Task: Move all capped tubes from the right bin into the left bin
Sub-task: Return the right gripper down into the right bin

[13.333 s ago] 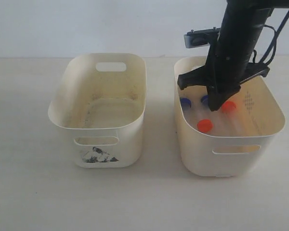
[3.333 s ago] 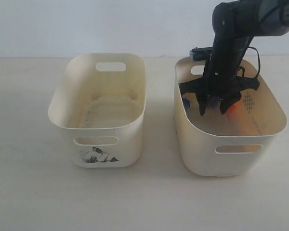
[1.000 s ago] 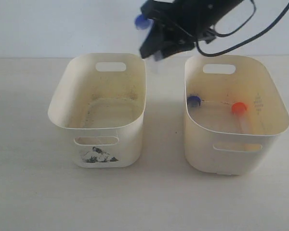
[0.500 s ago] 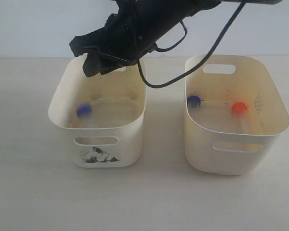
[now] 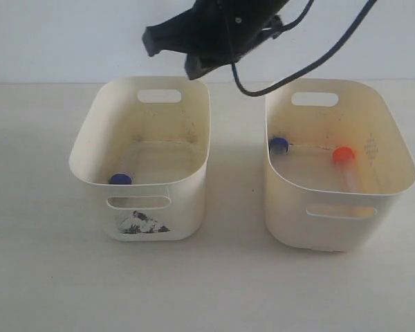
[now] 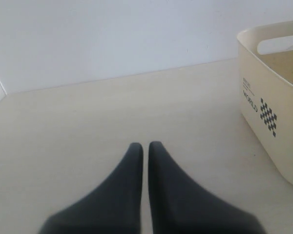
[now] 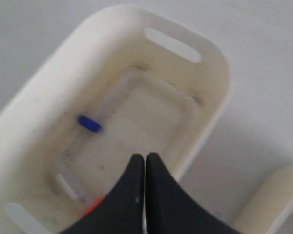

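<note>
The right end effector [image 7: 145, 157], now clenched and empty above the left bin [image 5: 187, 216], has just dropped a blue capped tube [image 5: 120, 178] into its near-left corner, leaving another blue tube [image 5: 279, 144] and an orange tube [image 5: 344, 154] in the right bin [image 5: 290, 223].

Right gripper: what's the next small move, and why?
Probably carry the right gripper, which is shut and empty above the left bin, across to the right bin and open it there. A blue-capped tube and an orange-capped tube lie in that bin, not yet moved.
</note>
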Available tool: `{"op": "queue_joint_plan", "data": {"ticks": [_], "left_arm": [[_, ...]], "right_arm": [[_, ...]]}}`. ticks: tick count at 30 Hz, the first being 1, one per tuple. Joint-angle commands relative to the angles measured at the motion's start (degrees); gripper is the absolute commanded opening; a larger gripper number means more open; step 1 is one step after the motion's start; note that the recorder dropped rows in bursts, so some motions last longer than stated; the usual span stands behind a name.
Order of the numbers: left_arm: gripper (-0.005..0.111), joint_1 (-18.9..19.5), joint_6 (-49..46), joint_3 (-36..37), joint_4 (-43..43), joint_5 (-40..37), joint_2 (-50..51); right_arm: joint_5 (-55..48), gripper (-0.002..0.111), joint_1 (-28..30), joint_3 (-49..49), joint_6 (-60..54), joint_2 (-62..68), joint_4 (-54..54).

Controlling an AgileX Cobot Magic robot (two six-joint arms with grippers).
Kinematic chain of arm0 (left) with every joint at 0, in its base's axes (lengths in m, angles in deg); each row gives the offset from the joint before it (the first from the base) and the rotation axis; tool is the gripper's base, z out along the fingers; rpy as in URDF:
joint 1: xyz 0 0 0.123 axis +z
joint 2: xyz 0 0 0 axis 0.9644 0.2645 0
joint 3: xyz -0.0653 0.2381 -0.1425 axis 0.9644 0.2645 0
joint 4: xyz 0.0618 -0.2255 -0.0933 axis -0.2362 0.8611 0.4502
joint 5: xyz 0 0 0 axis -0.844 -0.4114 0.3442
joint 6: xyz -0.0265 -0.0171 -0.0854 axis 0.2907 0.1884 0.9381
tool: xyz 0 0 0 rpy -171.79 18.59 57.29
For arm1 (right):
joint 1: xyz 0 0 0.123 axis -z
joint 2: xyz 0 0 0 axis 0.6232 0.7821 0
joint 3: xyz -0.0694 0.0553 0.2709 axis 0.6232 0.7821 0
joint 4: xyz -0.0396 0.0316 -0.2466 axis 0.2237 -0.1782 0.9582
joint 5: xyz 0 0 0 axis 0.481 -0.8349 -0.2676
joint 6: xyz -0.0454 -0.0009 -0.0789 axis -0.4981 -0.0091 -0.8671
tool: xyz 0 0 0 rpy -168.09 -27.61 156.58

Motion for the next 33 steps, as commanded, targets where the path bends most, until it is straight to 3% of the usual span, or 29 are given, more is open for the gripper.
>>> {"op": "queue_joint_plan", "data": {"ticks": [1,7,12,25,33], "left_arm": [[0.004,0.06,0.66,-0.23,0.06,0.46,-0.16],[0.004,0.06,0.66,-0.23,0.06,0.46,-0.16],[0.004,0.06,0.66,-0.23,0.06,0.46,-0.16],[0.004,0.06,0.66,-0.23,0.06,0.46,-0.16],[0.004,0.06,0.66,-0.23,0.06,0.46,-0.16]], "right_arm": [[-8.66,0.000,2.32,-0.13,9.69,-1.87,15.02],[-17.25,0.000,11.07,-0.05,12.32,-0.30,15.15],[-21.54,0.000,17.23,-0.05,10.71,2.70,7.90],[-22.94,0.000,22.16,-0.05,2.35,12.78,-10.55],[-22.95,0.000,24.43,0.40,-1.11,14.42,-12.18]]}}
